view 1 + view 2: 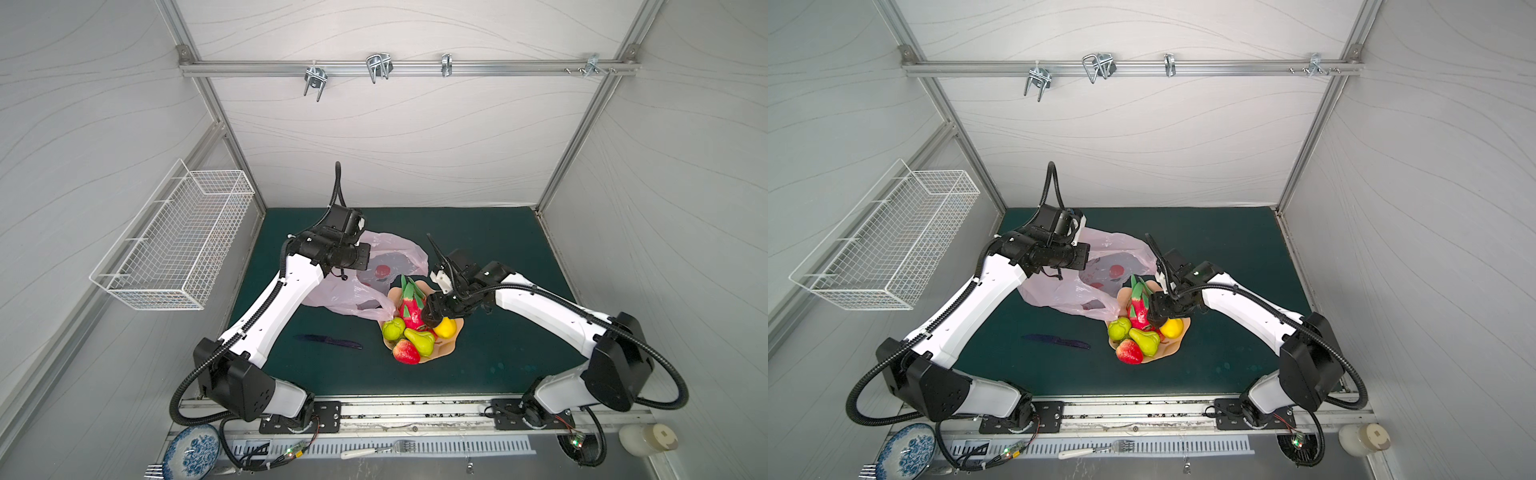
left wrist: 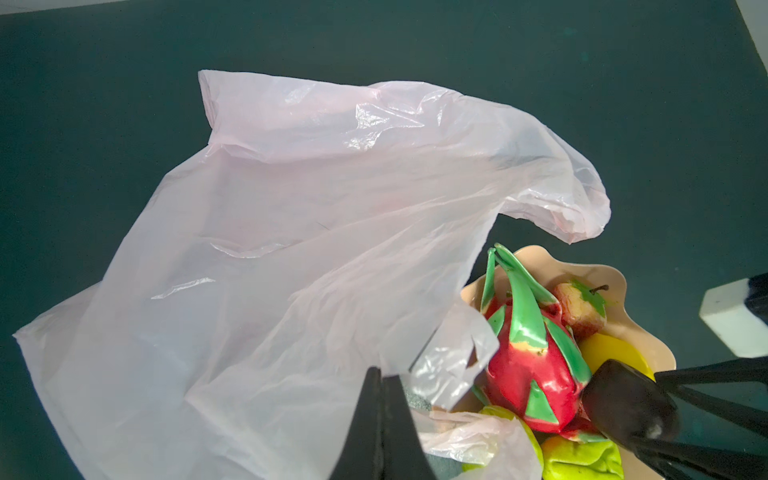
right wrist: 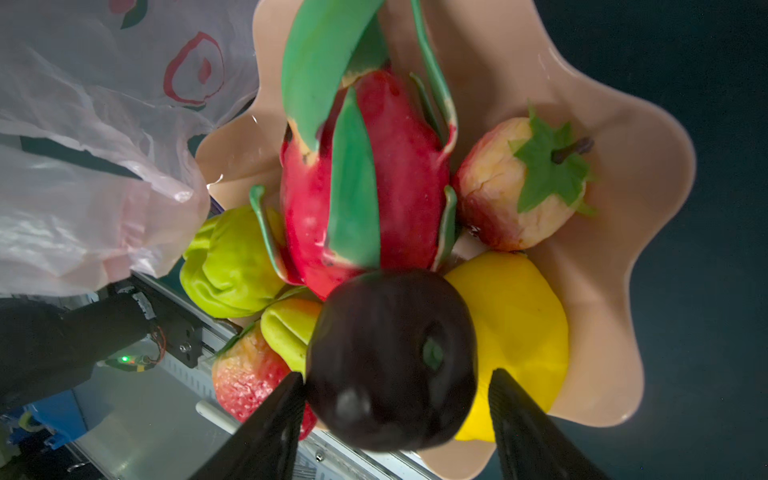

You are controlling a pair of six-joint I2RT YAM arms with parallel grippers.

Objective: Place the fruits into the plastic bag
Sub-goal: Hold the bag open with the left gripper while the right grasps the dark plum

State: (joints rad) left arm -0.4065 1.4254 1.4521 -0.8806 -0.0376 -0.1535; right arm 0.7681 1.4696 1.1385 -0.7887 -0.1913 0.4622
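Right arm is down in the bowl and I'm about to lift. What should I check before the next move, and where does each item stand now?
1. Right gripper straddles the round dark brown-purple fruit: ok.
2. Its grip is closed on that fruit: not ok, a sliver of gap shows at one finger.
3. Left gripper is shut on the thin pale-pink plastic bag: ok, the film looks pinched.
4. Bag mouth is open beside the peach scalloped bowl: ok, judging from a top view.
5. Neighbours are clear of the dark fruit: not ok. The yellow lemon and the pink-red dragon fruit press against it and may shift.
6. Fruits already in the bag: cannot tell.
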